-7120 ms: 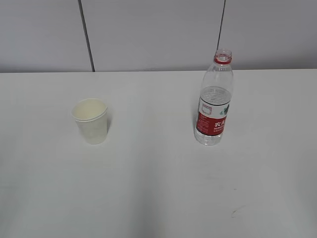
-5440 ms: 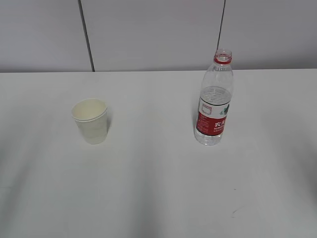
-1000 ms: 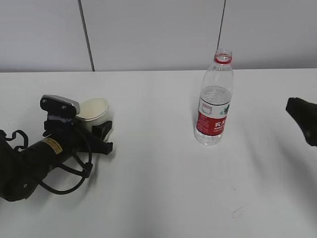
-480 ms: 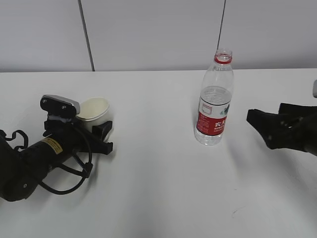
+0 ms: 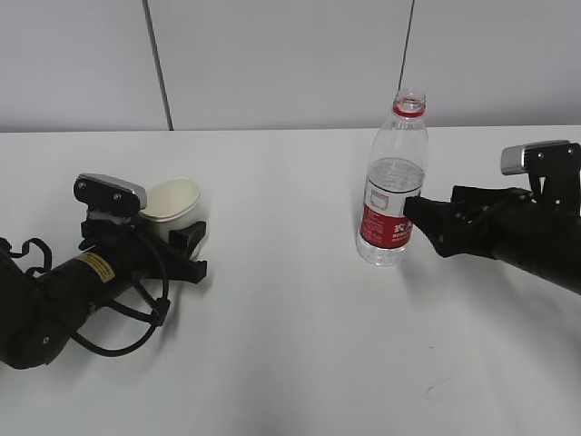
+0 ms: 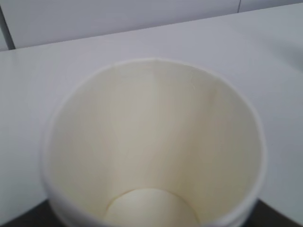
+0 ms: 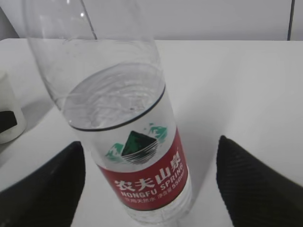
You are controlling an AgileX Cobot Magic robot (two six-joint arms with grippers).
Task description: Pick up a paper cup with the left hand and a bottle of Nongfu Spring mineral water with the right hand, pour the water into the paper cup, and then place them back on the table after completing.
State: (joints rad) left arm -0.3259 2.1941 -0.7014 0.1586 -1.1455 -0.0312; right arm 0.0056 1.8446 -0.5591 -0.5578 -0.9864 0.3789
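Both hands at their targets on the worktop (image 5: 290, 345).

We see the left hand (image 5: 186, 250) with fingers around the upright paper cup (image 5: 172, 202); whether they press it we cannot tell. The right hand (image 5: 419, 218) has fingers spread wide, flanking the standing bottle (image 5: 392, 191), not touching.

Bright, even light; soft faint shadows; both wrist views slightly blurred.
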